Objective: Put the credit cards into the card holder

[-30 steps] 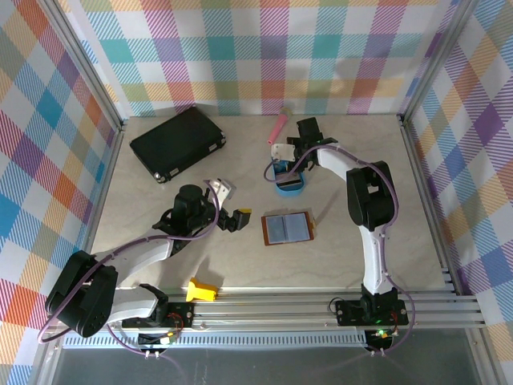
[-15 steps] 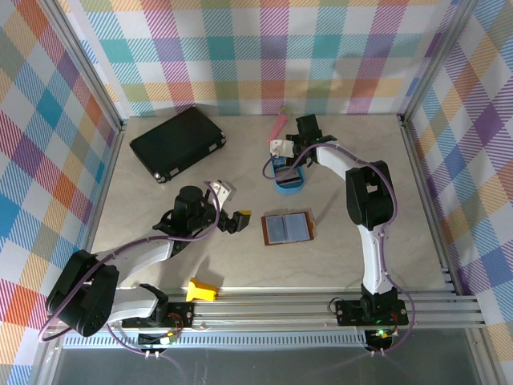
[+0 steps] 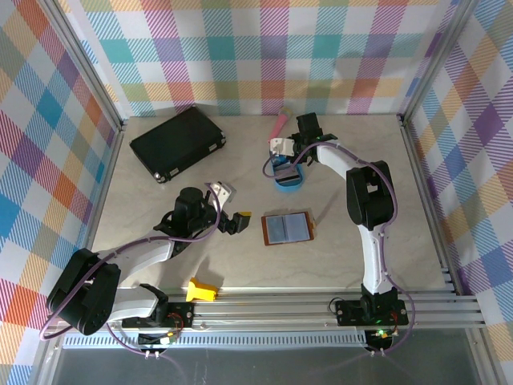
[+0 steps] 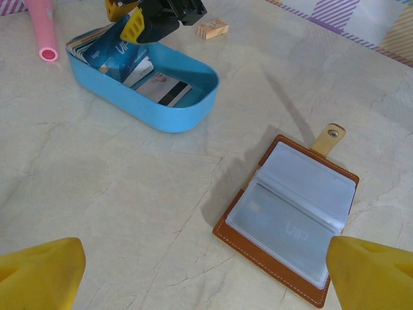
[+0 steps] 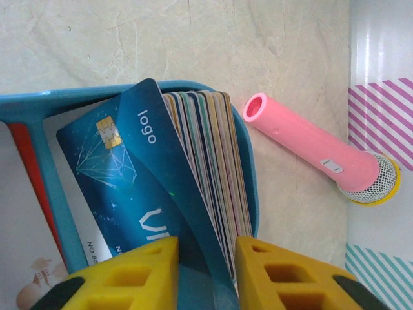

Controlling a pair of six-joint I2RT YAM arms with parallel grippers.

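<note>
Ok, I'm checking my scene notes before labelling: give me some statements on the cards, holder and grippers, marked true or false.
The card holder lies open on the table. True.
The credit cards sit in the blue tray. True.
The left gripper holds a card. False: it is open and empty.
The pink microphone lies in the tray. False: it lies on the table beside it.
The right gripper straddles a dark blue card. True.

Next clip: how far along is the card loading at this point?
Done: little, at most. The card holder lies open; a faint VIP print shows through one sleeve, possibly one card. In hand: the right end effector straddles a dark blue card in the blue tray, firm grip unclear. The left end effector hovers open beside the holder. Left: the stack of credit cards in the tray.
</note>
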